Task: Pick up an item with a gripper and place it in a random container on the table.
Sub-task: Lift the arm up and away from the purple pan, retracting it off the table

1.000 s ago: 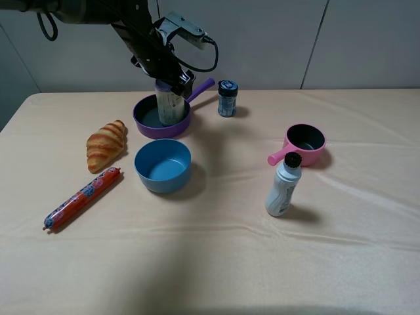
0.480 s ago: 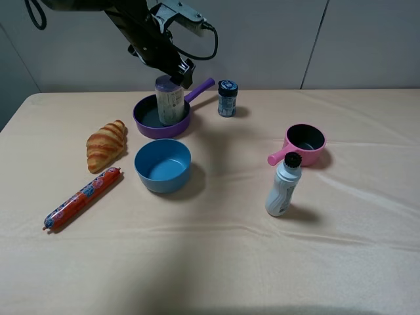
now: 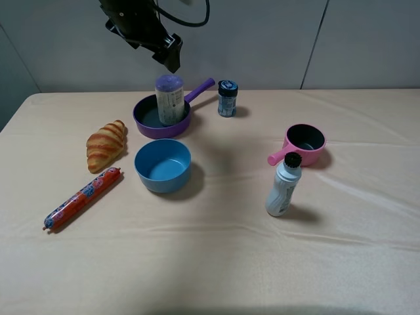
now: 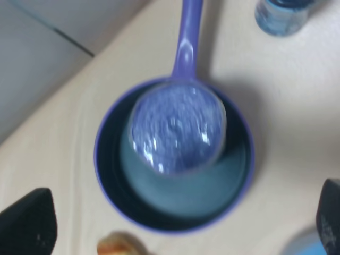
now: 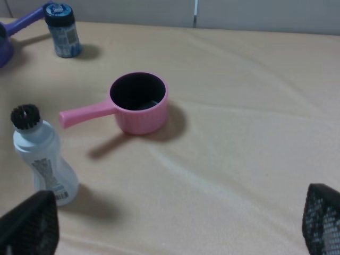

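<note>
The tall clear jar (image 3: 169,100) with a purple lid stands upright inside the purple frying pan (image 3: 142,122) at the back left of the beige table (image 3: 216,262). My left gripper (image 3: 169,54) hangs open and empty in the air just above the jar, not touching it. In the left wrist view the jar's lid (image 4: 178,127) sits in the pan (image 4: 102,178), with my left gripper (image 4: 178,220) spread wide on either side. My right gripper (image 5: 175,223) is open and empty over the cloth and is out of the exterior view.
A blue bowl (image 3: 163,164), a croissant (image 3: 106,144) and a red sausage (image 3: 82,198) lie in front of the pan. A small blue jar (image 3: 227,98) stands right of the pan's handle. A pink saucepan (image 3: 305,144) and a white bottle (image 3: 283,185) stand at the right.
My left gripper has let go of the jar and risen up and slightly left. The jar stays upright in the pan.
</note>
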